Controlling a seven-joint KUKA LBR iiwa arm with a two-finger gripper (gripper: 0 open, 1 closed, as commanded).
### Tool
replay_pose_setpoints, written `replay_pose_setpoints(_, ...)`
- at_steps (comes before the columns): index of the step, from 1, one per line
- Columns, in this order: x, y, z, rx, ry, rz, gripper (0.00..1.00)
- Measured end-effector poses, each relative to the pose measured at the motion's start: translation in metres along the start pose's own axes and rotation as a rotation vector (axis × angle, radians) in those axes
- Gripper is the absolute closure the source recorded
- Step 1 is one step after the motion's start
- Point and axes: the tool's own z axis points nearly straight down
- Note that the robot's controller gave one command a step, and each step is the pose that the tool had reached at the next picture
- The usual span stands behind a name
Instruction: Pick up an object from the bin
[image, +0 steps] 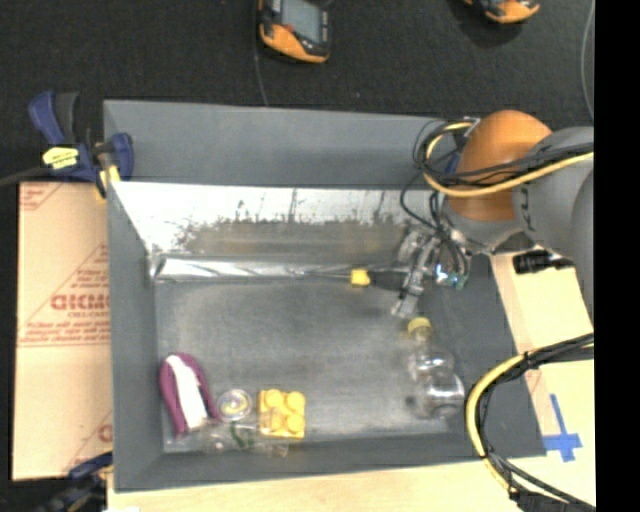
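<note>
Five loose things can be counted in the grey bin (135, 300), three of them in a row along the front wall at the left. Farthest left lies one purple-and-white object (183, 392), long and rounded, pointing toward the back. Just beside it sits one small clear round piece (234, 404), and just right of that one yellow block (282, 413) with round studs on top. The middle of the floor is bare metal. Further right, at the foot of the back wall, is one small yellow piece (360, 279). Just beside it on the right, the gripper (413, 283) hangs low in the bin's right rear part, under the orange wrist cover and looped cables. Whether it is open or closed cannot be told, nor whether it touches the yellow piece. Near it, toward the front, lies one clear bottle (433, 380) with a yellowish cap, the cap pointing toward the gripper.
</note>
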Motion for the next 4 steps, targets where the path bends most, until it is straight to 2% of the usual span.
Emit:
replay_pose_setpoints(1, 0.001, 0.005, 0.028, 0.008, 0.012, -0.006, 0.0)
replay_pose_setpoints(2, 0.003, 0.012, 0.029, 0.003, -0.001, 0.287, 1.0)
replay_pose_setpoints(3, 0.003, 0.012, 0.029, 0.004, -0.002, 0.285, 1.0)
replay_pose_setpoints(4, 0.006, 0.011, 0.001, 0.007, 0.012, 0.285, 1.0)
